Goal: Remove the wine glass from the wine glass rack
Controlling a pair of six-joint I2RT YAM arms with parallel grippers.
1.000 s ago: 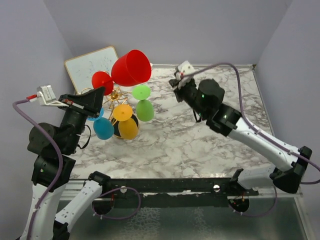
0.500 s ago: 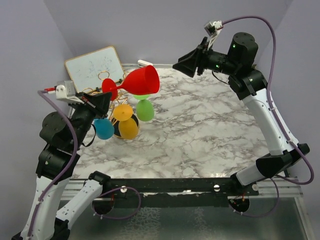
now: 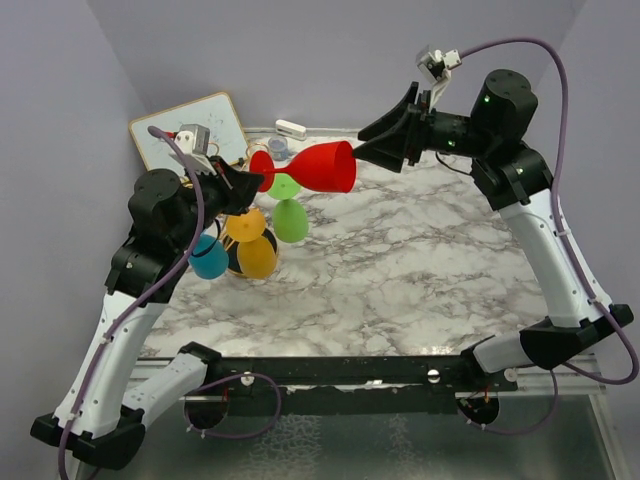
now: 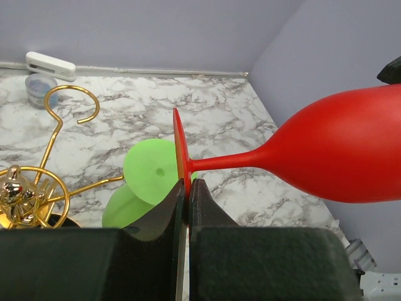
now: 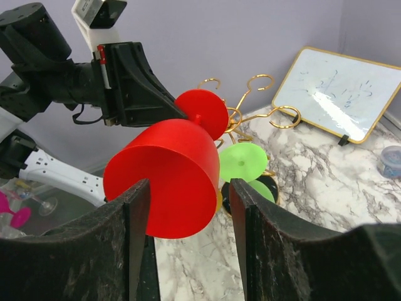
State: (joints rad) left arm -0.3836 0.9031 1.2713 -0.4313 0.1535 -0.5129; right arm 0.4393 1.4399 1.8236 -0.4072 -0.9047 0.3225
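A red wine glass (image 3: 325, 167) lies level in the air, bowl pointing right. My left gripper (image 3: 248, 186) is shut on the edge of its round foot (image 4: 180, 147), with the stem and bowl (image 4: 338, 157) running off to the right. My right gripper (image 3: 362, 146) is open, and its fingers (image 5: 247, 207) stand on either side of one edge of the bowl's mouth (image 5: 169, 169); I cannot tell whether they touch it. The wine glass rack (image 3: 238, 212), gold wire with curly hooks (image 4: 62, 106), stands below and left of the glass, which is off it.
Green (image 3: 290, 220), orange (image 3: 257, 257) and blue (image 3: 208, 258) glasses hang around the rack. A white board (image 3: 185, 125) leans in the back left corner. A small white object (image 3: 291, 128) and a small jar (image 3: 277, 147) sit by the back wall.
The left arm has carried the red glass down and to the right, tipping it level. The right arm has risen, and its gripper has opened around one edge of the bowl's mouth.
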